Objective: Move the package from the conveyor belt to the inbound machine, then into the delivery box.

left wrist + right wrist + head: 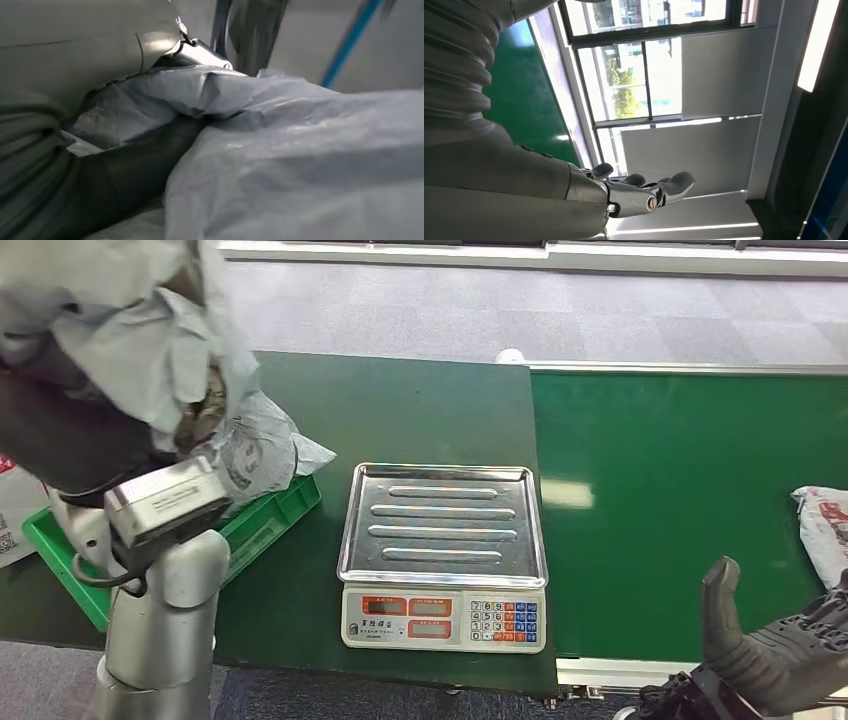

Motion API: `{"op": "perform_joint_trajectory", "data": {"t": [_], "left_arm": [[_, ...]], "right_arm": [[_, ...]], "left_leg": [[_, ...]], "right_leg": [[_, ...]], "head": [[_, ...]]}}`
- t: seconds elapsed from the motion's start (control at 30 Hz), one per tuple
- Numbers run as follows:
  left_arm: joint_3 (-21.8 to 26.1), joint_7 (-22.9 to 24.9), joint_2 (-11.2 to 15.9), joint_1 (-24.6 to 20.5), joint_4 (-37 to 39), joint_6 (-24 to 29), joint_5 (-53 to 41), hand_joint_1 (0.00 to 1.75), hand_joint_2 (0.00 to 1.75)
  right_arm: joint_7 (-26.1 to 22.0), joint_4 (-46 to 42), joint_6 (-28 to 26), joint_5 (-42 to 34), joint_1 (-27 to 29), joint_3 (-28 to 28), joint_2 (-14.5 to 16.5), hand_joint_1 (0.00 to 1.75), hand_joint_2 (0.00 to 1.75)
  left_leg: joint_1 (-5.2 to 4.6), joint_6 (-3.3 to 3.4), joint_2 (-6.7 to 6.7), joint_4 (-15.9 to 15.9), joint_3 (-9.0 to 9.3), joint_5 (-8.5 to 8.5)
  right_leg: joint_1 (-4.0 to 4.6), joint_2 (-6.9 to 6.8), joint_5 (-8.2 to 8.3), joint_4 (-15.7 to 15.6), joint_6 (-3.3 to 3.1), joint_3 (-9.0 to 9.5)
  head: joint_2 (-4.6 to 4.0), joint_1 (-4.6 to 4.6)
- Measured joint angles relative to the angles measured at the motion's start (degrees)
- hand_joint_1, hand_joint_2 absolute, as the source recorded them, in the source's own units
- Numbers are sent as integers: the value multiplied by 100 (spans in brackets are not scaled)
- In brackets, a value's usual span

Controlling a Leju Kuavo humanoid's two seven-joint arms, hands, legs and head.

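You have the grey package (120,330) lifted high at the head view's upper left, above the green delivery box (262,525) that sits on the tabletop (420,420) left of the scale. Your left hand (200,415) grips the package; from the left wrist you see its dark fingers (145,160) wrapped in the crumpled grey plastic, closed on it. A second grey bag (265,450) lies in the box, its end hanging over the rim. The inbound machine (443,555), a scale with a steel tray, stands bare beside the box. Your right hand (775,645) rests low at the near edge of the conveyor belt (680,500), fingers (674,182) apart and holding nothing. Another white package (825,530) lies on the belt just beyond that hand.
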Motion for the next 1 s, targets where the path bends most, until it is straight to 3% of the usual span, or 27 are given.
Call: {"op": "perform_joint_trajectory", "data": {"t": [0.33,0.43,0.5,0.6,0.67,0.7,0.8,0.83,0.87,1.0], "left_arm": [[700,171,400,-2,-674,-70,-626,175,175],[950,747,629,33,-113,-989,-1272,175,175],[1167,1188,781,25,629,-1876,-1433,175,175],[1436,1535,967,-64,1950,-2798,-1443,175,175],[1545,1707,1054,-98,2836,-3029,-1556,156,175],[1587,1764,1084,-99,3201,-3024,-1612,138,175],[1667,1853,1131,-104,3948,-3022,-1699,38,175],[1681,1878,1141,-106,4108,-3044,-1720,13,175],[1693,1901,1149,-109,4230,-3074,-1745,2,175],[1740,1917,1153,-111,4509,-3141,-1771,0,175]], "right_arm": [[0,3,1,-161,298,-9,-40,0,175],[0,39,3,-261,294,70,-162,0,175],[1,92,7,-303,262,145,-251,0,175],[68,243,14,-328,193,280,-429,0,175],[182,396,20,-294,155,425,-600,0,175],[225,465,21,-273,143,488,-672,0,175],[269,613,17,-233,129,605,-818,0,175],[275,649,16,-222,127,634,-855,0,175],[285,679,15,-210,127,661,-888,0,175],[336,769,10,-182,131,742,-989,0,175]], "left_leg": [[-1,0,1,0,3,1],[-2,0,0,0,16,1],[-1,-6,4,-1,23,5],[5,-22,16,-2,13,21],[8,-24,27,-2,10,25],[8,-25,30,-1,9,26],[9,-27,28,-1,-1,28],[8,-27,26,-1,-3,27],[8,-27,25,-1,-6,27],[8,-23,24,-1,-13,23]], "right_leg": [[-2,-3,2,-1,1,4],[-2,-5,1,-2,0,13],[0,-2,5,0,-8,13],[6,11,23,5,-22,-3],[8,21,30,6,-24,-10],[8,25,33,7,-25,-13],[9,26,35,7,-27,-19],[9,24,34,7,-27,-20],[9,23,33,7,-28,-21],[9,23,31,6,-29,-30]], "head": [[0,0],[0,0],[0,0],[0,0],[0,0],[0,0],[0,0],[0,0],[0,0],[0,0]]}}
